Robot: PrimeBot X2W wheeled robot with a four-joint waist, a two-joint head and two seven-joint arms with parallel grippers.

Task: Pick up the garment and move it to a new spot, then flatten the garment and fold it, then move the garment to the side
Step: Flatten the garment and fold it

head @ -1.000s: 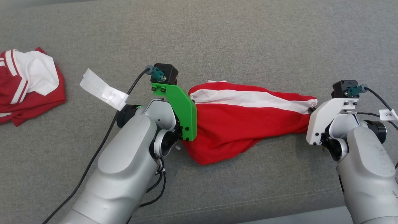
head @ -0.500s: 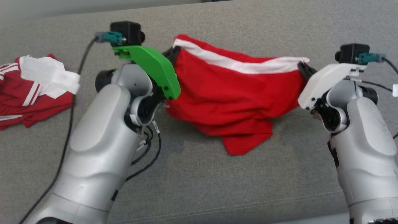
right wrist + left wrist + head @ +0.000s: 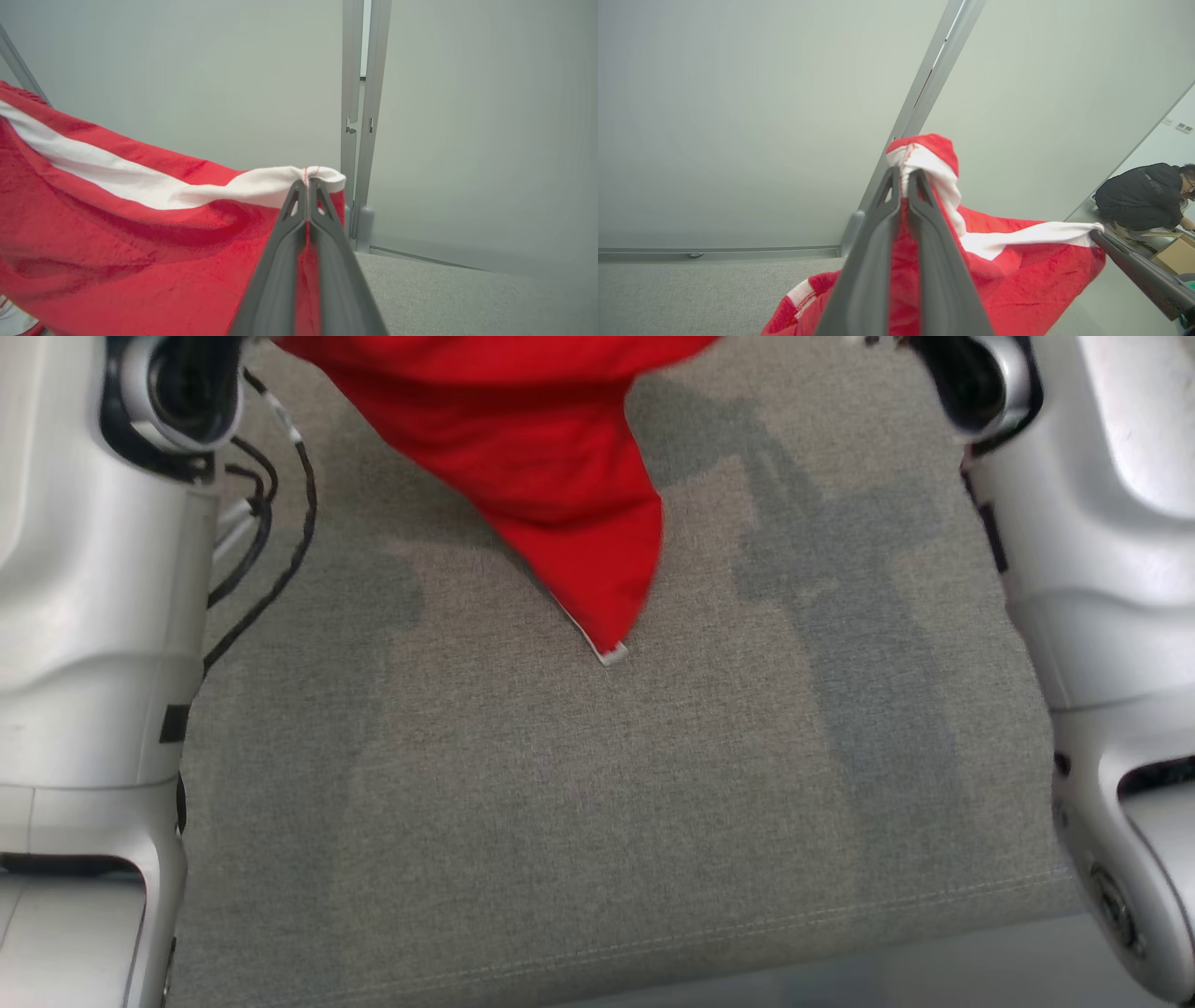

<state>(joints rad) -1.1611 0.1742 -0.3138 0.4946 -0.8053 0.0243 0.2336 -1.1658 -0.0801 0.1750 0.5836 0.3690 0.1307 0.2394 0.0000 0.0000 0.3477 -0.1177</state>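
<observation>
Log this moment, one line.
phase: garment lifted | left gripper: shut on garment | right gripper: shut on garment | corner: hanging over grey surface

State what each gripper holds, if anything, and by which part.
Both hold the red garment: the left gripper pinches one end of its white-striped edge, the right gripper the other end.

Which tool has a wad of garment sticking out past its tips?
The left tool: a wad of the garment bulges beyond its tips; the right tool pinches just the edge of its white band.
</observation>
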